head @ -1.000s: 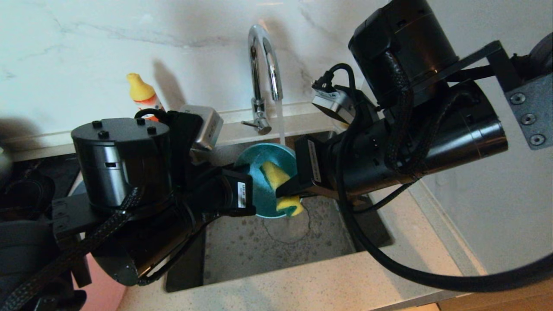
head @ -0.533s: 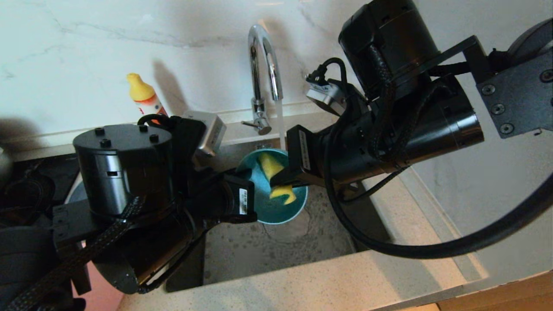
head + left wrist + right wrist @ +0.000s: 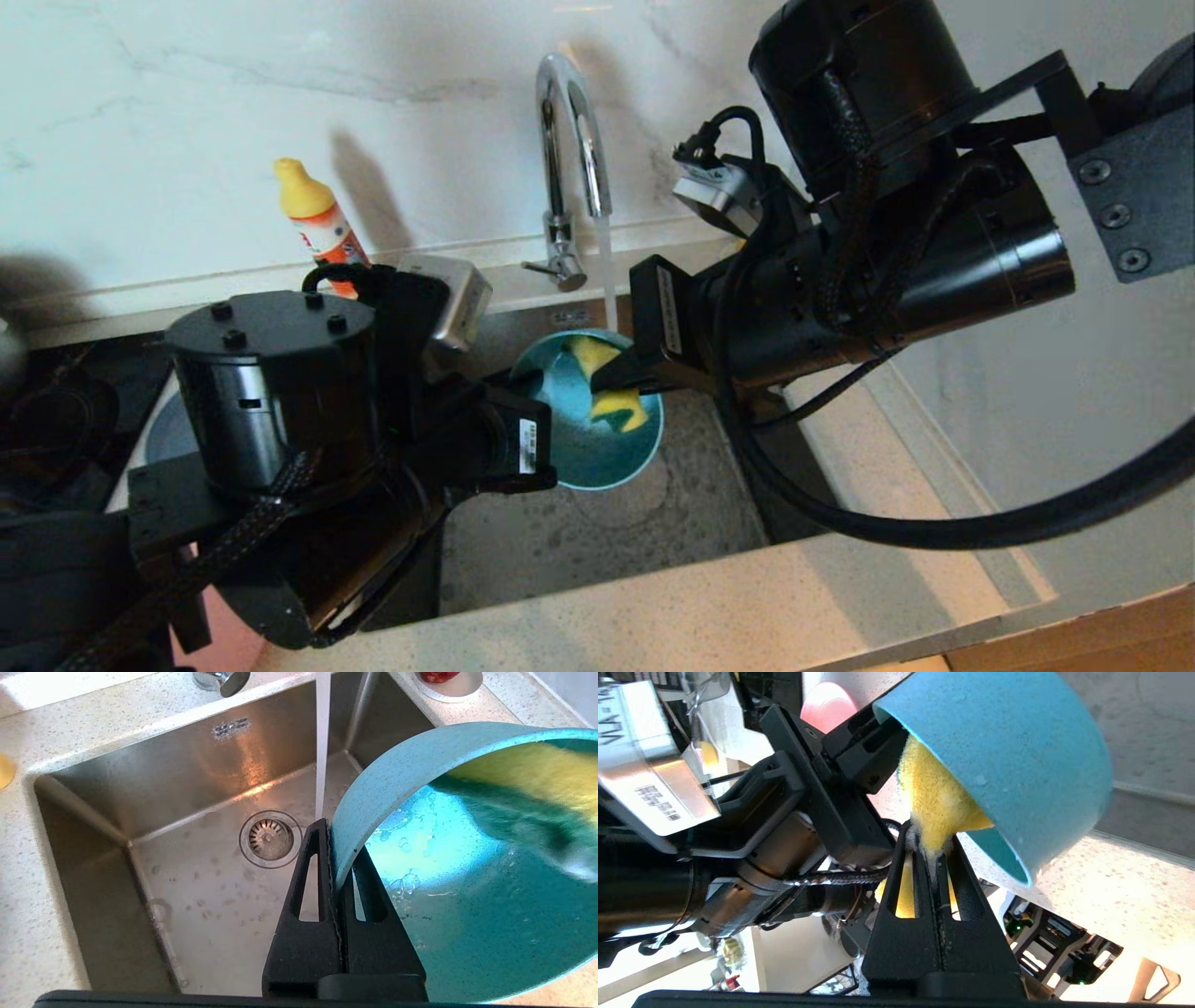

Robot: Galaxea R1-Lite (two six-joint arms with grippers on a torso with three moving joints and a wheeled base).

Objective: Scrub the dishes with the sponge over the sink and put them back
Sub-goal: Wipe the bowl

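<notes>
A teal-blue bowl (image 3: 583, 448) hangs tilted over the sink (image 3: 597, 532), under the running tap (image 3: 568, 131). My left gripper (image 3: 332, 836) is shut on the bowl's (image 3: 467, 891) rim, one finger outside the wall and one inside. My right gripper (image 3: 930, 842) is shut on the yellow sponge (image 3: 931, 795), which is pressed into the bowl's (image 3: 1008, 742) wet inside. In the head view the sponge (image 3: 611, 399) lies against the upper inner wall, with the right gripper (image 3: 607, 381) at it. The plates do not show clearly.
Water (image 3: 321, 742) falls just past the bowl's rim toward the drain strainer (image 3: 270, 837). An orange bottle with a yellow cap (image 3: 317, 219) stands behind the sink's left corner. A white saucer with fruit (image 3: 448, 679) sits on the counter beyond the basin.
The sponge, which stuck out over the bowl's lower rim, has slid up inside the bowl with the right gripper. The bowl has dropped a little and faces upward more.
</notes>
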